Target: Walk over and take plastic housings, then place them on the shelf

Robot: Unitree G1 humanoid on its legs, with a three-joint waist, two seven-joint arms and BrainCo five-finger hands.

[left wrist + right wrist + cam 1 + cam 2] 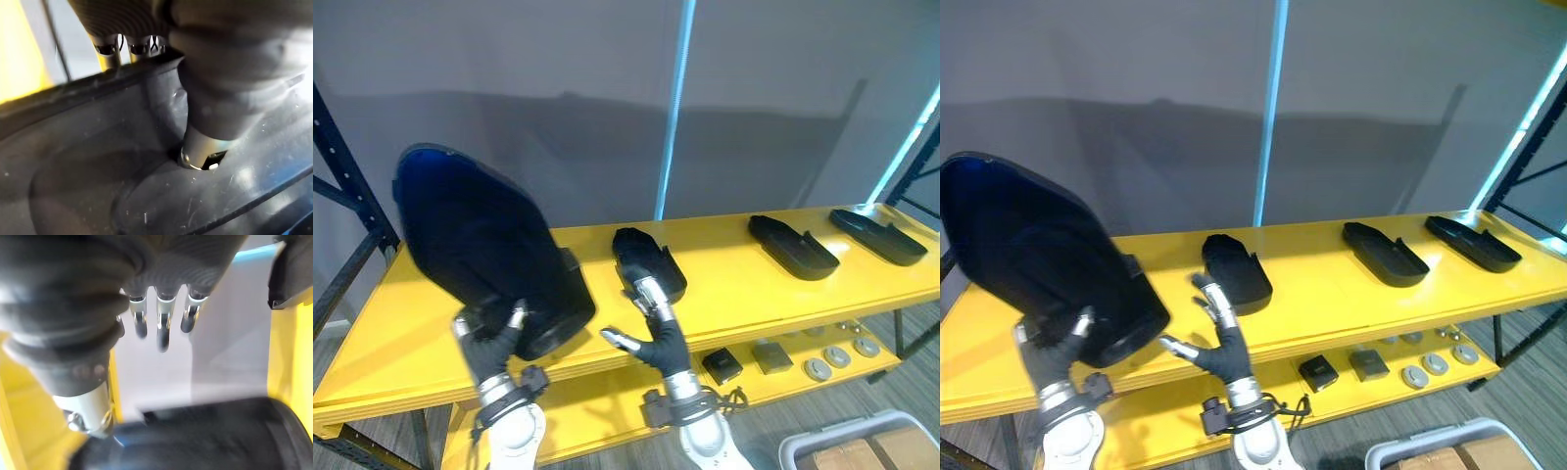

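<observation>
Plain grey wall (pixel 509 59) behind everything. Two light-blue strips on it: one vertical near the middle (pixel 674 108), one slanted at far right (pixel 909 147). Dark blue steel upright (pixel 347 171) at far left, with a diagonal brace (pixel 342 279) below it. Low down at right, a loose row of small parts: black square block (pixel 722 365), grey square block (pixel 771 355) just beside it, then a few round grey discs (pixel 818 369). White bin (pixel 847 428) on the floor at lower right, with brown cartons (pixel 876 452) inside. Floor (pixel 922 382) is grey wood-look plank.
</observation>
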